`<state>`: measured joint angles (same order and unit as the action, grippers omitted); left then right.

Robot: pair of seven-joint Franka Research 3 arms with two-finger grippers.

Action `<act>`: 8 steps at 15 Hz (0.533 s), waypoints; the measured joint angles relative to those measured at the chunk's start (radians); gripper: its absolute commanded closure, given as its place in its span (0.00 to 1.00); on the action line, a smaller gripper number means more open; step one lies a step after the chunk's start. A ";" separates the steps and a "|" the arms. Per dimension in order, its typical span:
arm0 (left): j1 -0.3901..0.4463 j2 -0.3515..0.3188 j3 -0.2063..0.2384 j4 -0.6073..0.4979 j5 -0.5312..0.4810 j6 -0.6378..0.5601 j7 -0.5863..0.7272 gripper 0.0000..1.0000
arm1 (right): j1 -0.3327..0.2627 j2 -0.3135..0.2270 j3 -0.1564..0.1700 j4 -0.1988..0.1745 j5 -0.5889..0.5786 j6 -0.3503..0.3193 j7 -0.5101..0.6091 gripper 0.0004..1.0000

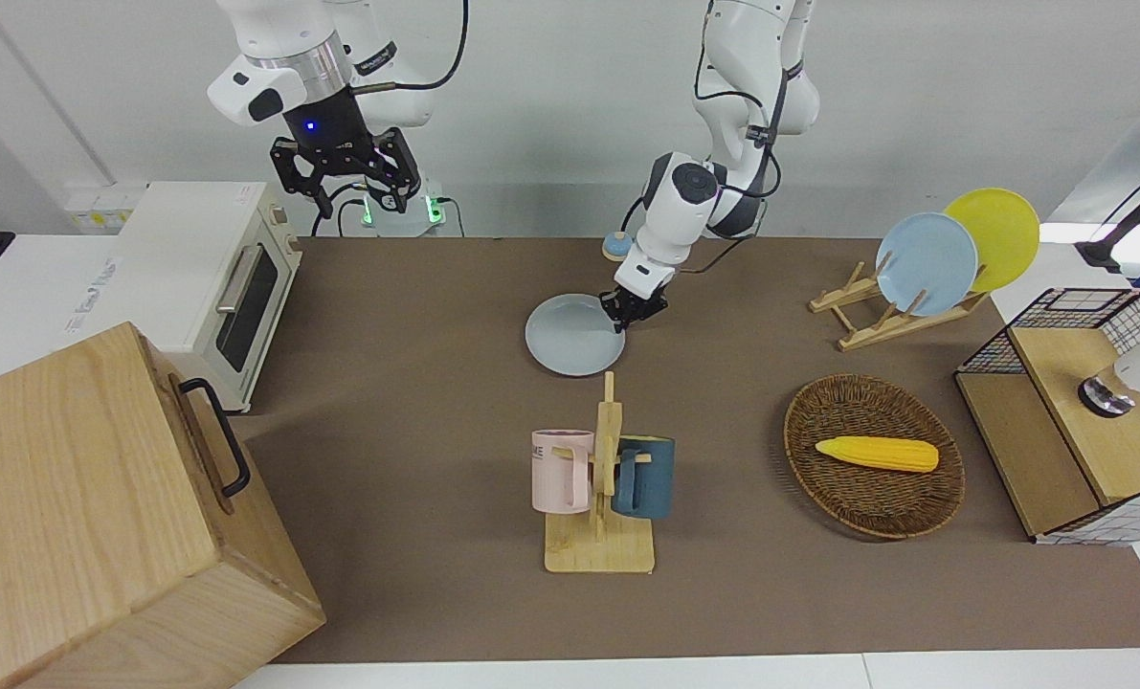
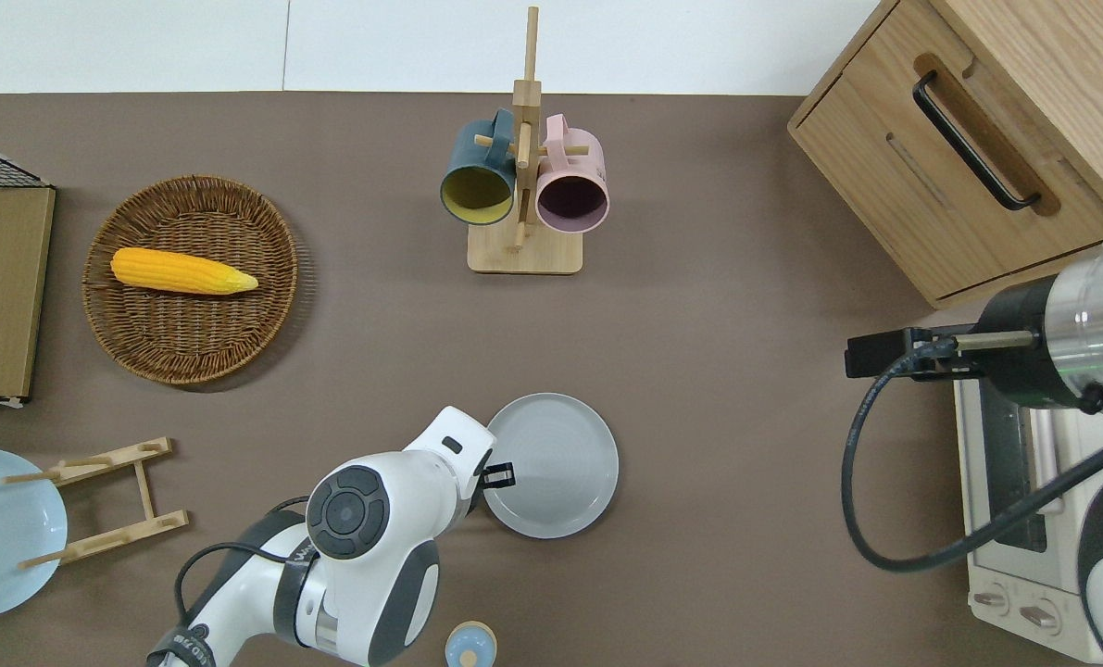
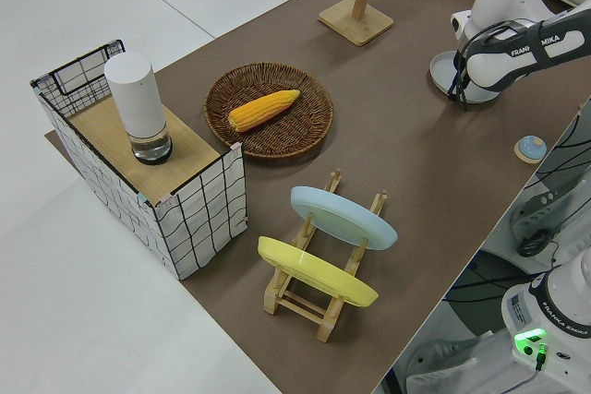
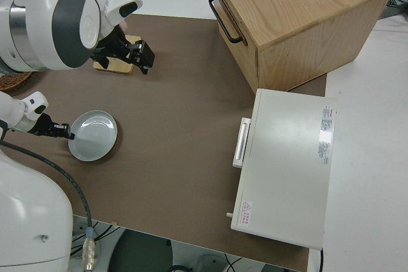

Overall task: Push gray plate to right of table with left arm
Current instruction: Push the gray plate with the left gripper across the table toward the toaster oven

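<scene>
The gray plate (image 1: 570, 337) lies flat on the brown table (image 1: 416, 402), about mid-length and nearer to the robots than the mug rack. It also shows in the overhead view (image 2: 560, 463) and the right side view (image 4: 95, 137). My left gripper (image 1: 629, 318) is low at the table, against the plate's rim on the side toward the left arm's end (image 2: 500, 474). The left arm's wrist hides part of the plate in the left side view (image 3: 441, 73). My right gripper (image 1: 347, 182) is parked with its fingers spread and holds nothing.
A wooden mug rack (image 1: 600, 478) holds a pink and a dark blue mug. A wicker basket (image 1: 857, 502) holds a corn cob. A plate rack (image 1: 876, 316) holds sky-blue and yellow plates. A toaster oven (image 1: 206, 277), a wooden box (image 1: 100, 517) and a small blue knob (image 1: 614, 247) stand around.
</scene>
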<state>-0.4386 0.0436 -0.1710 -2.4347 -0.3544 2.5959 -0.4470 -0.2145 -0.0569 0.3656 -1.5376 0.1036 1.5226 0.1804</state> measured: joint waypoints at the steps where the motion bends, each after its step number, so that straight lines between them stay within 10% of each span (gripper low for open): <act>1: -0.012 0.008 -0.001 0.009 -0.004 0.003 -0.001 1.00 | 0.000 0.000 0.000 0.000 0.000 0.000 0.000 0.00; 8: -0.096 0.066 0.006 0.084 -0.017 0.010 -0.058 1.00 | 0.000 0.000 0.000 0.000 0.000 0.000 0.000 0.00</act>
<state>-0.5351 0.1093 -0.1651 -2.3511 -0.3715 2.6057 -0.5053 -0.2145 -0.0569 0.3656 -1.5376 0.1036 1.5226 0.1804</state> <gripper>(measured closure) 0.965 0.004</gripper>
